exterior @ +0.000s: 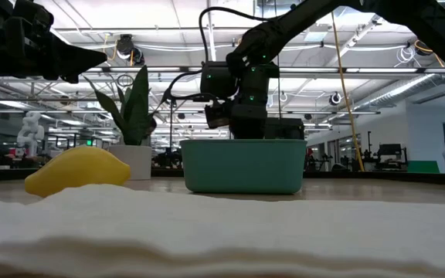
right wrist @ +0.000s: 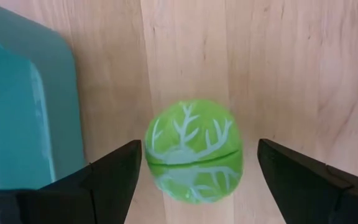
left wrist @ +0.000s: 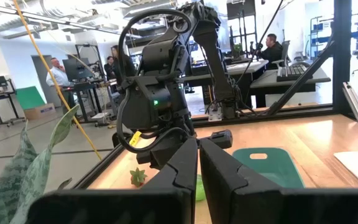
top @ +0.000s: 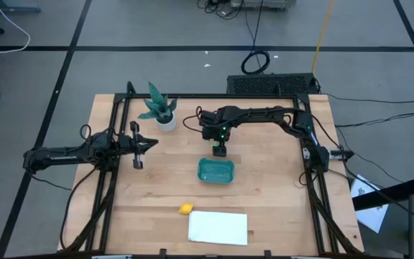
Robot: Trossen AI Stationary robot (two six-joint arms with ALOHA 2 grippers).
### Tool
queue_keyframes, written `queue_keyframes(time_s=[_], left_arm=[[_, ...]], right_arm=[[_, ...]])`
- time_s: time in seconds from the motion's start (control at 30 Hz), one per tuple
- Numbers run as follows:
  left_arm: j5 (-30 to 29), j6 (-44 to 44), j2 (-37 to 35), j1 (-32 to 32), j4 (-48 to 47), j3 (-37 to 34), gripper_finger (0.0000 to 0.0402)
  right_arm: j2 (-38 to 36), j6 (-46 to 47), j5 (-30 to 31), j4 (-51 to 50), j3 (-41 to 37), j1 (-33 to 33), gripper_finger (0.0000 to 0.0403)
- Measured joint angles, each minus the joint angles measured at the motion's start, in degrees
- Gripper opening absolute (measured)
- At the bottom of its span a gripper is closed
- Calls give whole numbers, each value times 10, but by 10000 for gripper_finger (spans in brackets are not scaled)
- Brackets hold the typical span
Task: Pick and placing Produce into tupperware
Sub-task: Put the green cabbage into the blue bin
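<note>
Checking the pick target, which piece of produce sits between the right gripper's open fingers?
The light green ball with pale vein markings, between the right gripper fingers; the yellow lemon-like piece lies far off.

A potted plant (top: pixel 159 109) in a white pot is standing near the far edge of my wooden table (top: pixel 264 194), and a flat white sheet (top: pixel 218 227) is lying at the near edge. Beyond the table, a keyboard (top: pixel 272 84) is sitting on a desk, and people (left wrist: pixel 59 70) are standing around desks.
</note>
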Motion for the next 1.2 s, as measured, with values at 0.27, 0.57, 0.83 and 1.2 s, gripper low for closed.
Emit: queue_keyframes(time_s=[0.27,0.57,0.83,1.2], left_arm=[[0,0,0,0,0,0,26],[0,0,0,0,0,0,26],[0,-9,0,0,0,0,26],[0,-11,0,0,0,0,26]], right_arm=[[0,43,0,-1,0,0,314],[0,83,0,1,0,-1,313],[0,80,0,3,0,-1,308],[-1,63,0,4,0,-1,227]])
